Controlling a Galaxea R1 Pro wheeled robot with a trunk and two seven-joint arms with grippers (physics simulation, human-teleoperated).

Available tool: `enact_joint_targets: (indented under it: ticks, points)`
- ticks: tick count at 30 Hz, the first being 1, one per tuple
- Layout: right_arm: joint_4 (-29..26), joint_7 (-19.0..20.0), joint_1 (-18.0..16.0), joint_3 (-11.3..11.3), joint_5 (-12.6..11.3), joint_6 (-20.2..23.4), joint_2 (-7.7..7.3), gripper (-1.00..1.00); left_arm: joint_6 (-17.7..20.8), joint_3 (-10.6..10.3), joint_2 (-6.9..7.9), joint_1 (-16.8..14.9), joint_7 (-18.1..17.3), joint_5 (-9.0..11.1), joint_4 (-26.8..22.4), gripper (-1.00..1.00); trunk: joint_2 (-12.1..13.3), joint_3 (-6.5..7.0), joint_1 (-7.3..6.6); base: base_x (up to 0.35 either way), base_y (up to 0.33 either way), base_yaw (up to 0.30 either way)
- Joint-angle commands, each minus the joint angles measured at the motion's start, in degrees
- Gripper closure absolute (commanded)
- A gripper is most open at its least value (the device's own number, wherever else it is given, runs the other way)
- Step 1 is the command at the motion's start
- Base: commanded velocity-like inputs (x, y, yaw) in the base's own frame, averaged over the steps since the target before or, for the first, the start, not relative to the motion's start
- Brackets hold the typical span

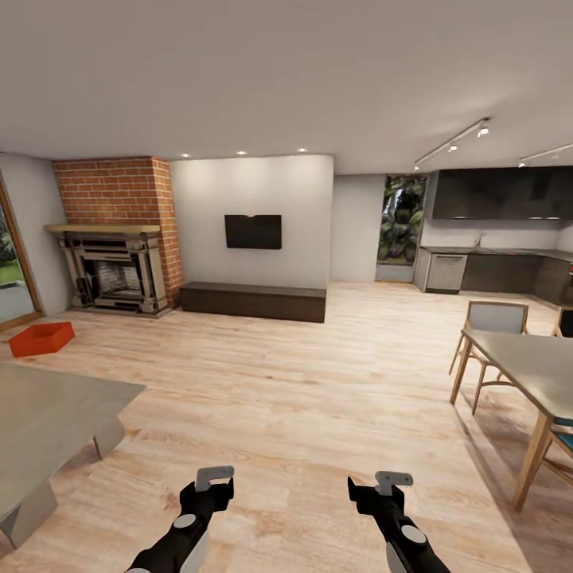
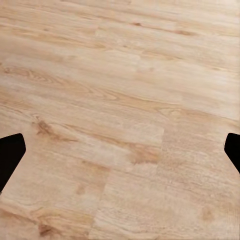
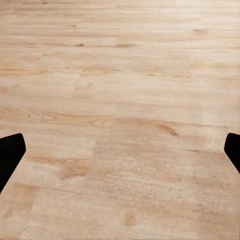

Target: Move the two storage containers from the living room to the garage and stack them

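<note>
both grippers, left (image 1: 213, 476) and right (image 1: 393, 480), open and empty for travel; orange container (image 1: 41, 338) far ahead-left by fireplace (image 1: 113, 274).

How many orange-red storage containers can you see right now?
1. An orange-red open-topped storage container sits on the wood plank floor near the brick fireplace. The second may be hidden.

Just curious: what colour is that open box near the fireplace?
Orange-red open box, clearest in the head view.

open plank floor (image 1: 318, 374) between grey table (image 1: 48, 414) (left) and dining table (image 1: 533, 366)
</note>
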Motion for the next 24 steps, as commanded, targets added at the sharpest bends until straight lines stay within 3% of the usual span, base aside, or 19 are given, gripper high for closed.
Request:
enact_joint_targets:
  ticks: [1, 24]
  points:
    - [0.05, -0.23, -0.02, 0.26, -0.60, -0.25, -0.04, -1.00, -0.21, 0.28, -0.03, -0.03, 0.05, -0.17, 0.07, -1.00, -0.03, -0.02, 0.05, 0.331, 0.000, 0.000]
    - [0.06, -0.23, -0.02, 0.26, -0.60, -0.25, -0.04, -1.00, -0.21, 0.28, 0.04, -0.03, 0.04, -0.17, 0.03, -1.00, -0.03, -0.02, 0.05, 0.331, 0.000, 0.000]
